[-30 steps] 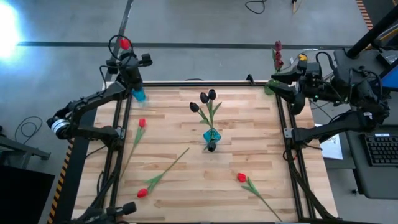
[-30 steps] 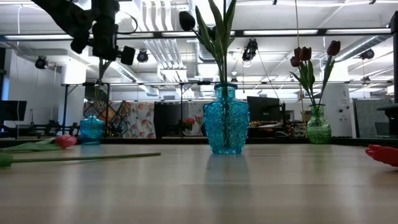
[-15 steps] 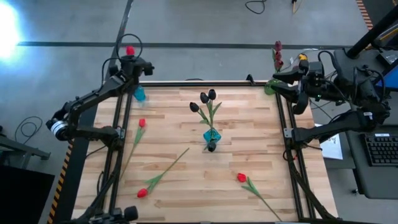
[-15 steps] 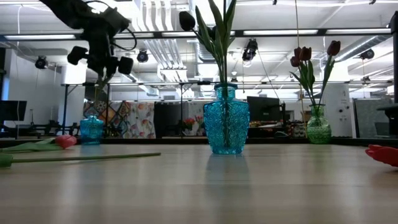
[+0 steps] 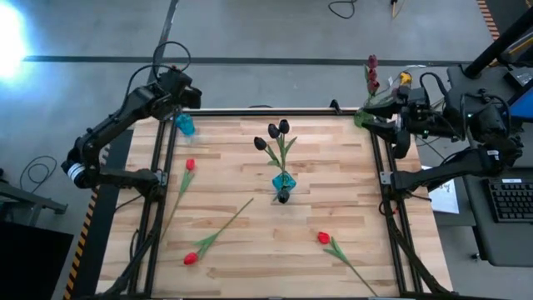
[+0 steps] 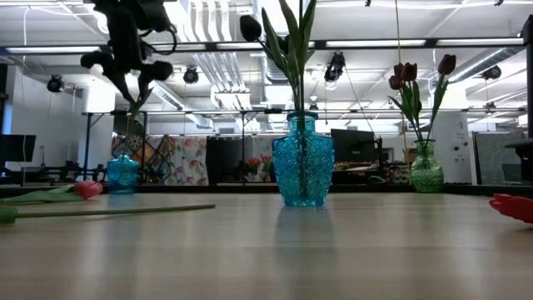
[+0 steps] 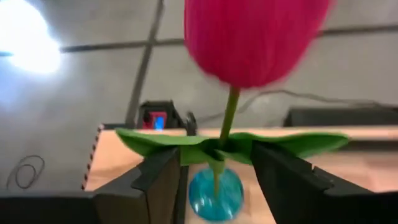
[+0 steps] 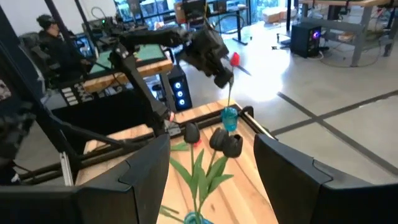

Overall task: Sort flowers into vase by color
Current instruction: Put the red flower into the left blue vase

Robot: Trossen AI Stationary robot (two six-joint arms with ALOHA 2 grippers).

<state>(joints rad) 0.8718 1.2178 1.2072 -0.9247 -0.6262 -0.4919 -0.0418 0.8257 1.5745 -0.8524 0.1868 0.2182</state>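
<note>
A red flower [image 7: 255,37] stands with its stem [image 7: 227,118] in a small blue vase [image 7: 214,194] at the table's far left corner. My left gripper [image 7: 214,155] is open above that vase [image 5: 185,125], one finger on each side of the stem, clear of it. A larger blue vase [image 5: 283,183] mid-table holds black flowers [image 5: 277,131]. A green vase [image 6: 426,171] at the far right corner holds maroon flowers [image 6: 404,75]. Three red flowers [image 5: 190,165] [image 5: 191,258] [image 5: 323,237] lie flat on the table. My right gripper [image 8: 217,168] waits open by the green vase.
Black frame rails [image 5: 158,192] [image 5: 379,179] run along the table's left and right sides. The lying flowers' stems [image 5: 225,225] [image 5: 354,268] cross the near half of the table. A person [image 8: 46,37] sits at a desk beyond the table.
My left gripper has opened above the small blue vase and let go of the red flower, tipping and sinking a little. The flower has stayed upright with its stem in the vase.
</note>
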